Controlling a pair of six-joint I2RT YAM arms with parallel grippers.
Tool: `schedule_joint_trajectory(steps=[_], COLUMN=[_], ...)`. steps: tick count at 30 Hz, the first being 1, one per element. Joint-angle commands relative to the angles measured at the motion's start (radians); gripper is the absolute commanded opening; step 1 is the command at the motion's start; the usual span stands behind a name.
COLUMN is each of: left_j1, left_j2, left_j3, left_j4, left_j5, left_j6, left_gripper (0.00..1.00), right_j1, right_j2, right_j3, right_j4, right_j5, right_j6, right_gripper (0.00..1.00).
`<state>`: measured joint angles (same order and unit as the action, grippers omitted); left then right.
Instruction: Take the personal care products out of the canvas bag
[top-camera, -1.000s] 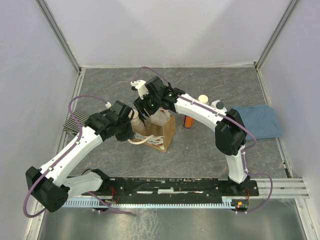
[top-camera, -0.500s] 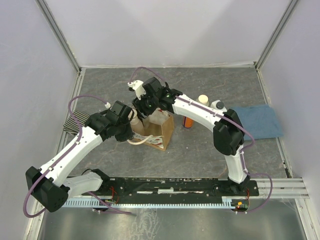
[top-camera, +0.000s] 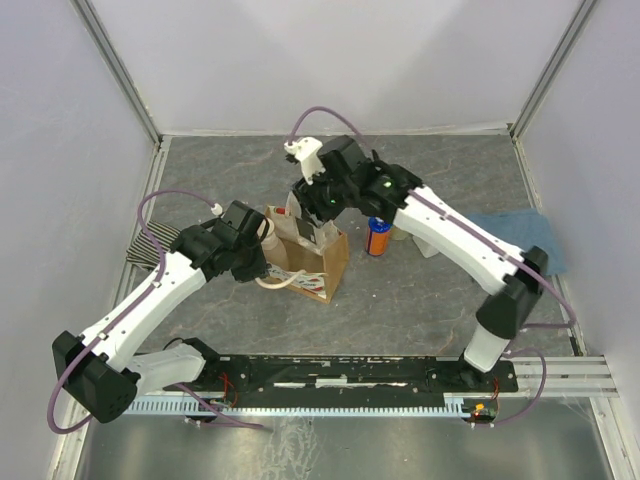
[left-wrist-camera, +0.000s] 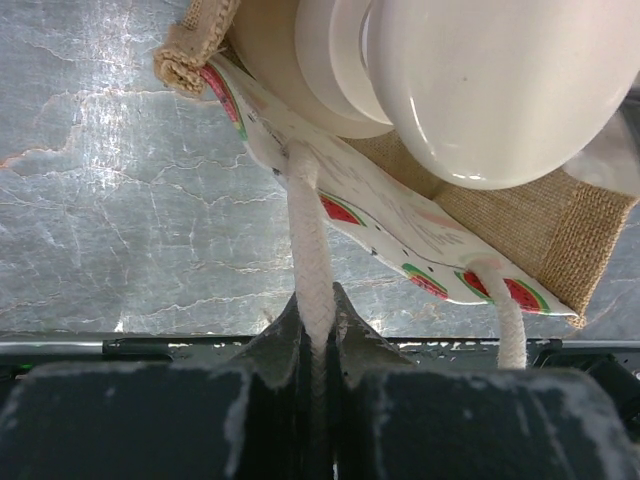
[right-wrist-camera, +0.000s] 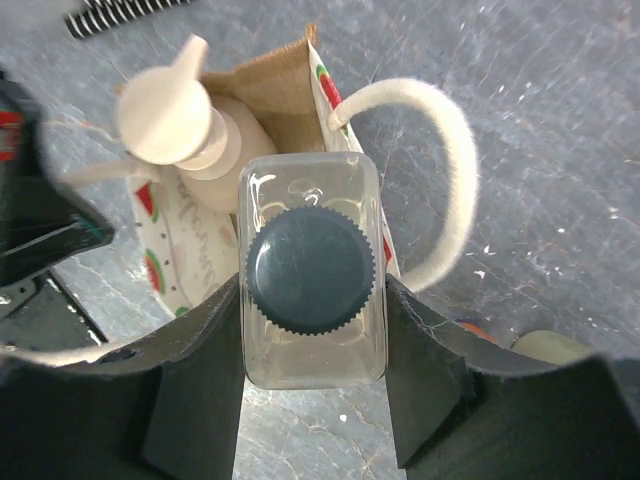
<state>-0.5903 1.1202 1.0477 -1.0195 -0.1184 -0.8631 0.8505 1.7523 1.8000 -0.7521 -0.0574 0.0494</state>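
Observation:
The canvas bag (top-camera: 325, 268) stands mid-table, with its watermelon-printed panel (left-wrist-camera: 385, 222) in the left wrist view. My left gripper (top-camera: 256, 260) (left-wrist-camera: 318, 310) is shut on the bag's cream handle (left-wrist-camera: 310, 240). My right gripper (top-camera: 313, 222) (right-wrist-camera: 312, 292) is shut on a clear-white bottle with a dark cap (right-wrist-camera: 312, 270) (top-camera: 307, 226) and holds it just above the bag's opening. The tan pump bottle (right-wrist-camera: 170, 112) (left-wrist-camera: 480, 80) stands inside the bag. The blue-and-orange bottle (top-camera: 378, 238) stands on the table right of the bag. A pale cream cap (right-wrist-camera: 545, 346) shows at the lower right of the right wrist view.
A folded blue cloth (top-camera: 520, 242) lies at the right. A black-and-white striped cloth (top-camera: 148, 250) (right-wrist-camera: 120, 12) lies at the left by the wall. The bag's other handle loop (right-wrist-camera: 452, 170) sticks out at the back. Enclosure walls ring the table.
My right arm has swung right and up, lifting the dark-capped bottle out of the bag. It now partly covers the pale bottles standing right of the bag. The left arm has not moved.

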Motion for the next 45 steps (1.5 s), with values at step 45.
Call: schedule_joint_trajectory(steps=[45], left_j1=[0.001], left_j2=[0.007], left_j3=[0.001], left_j4=[0.068], left_j5=[0.030], left_j6=[0.002], left_gripper=[0.04], right_j1=[-0.222], right_j2=[-0.617], right_j3=[-0.856], right_j4=[0.550], right_j5=[0.698], right_j6=[0.265], right_gripper=[0.34])
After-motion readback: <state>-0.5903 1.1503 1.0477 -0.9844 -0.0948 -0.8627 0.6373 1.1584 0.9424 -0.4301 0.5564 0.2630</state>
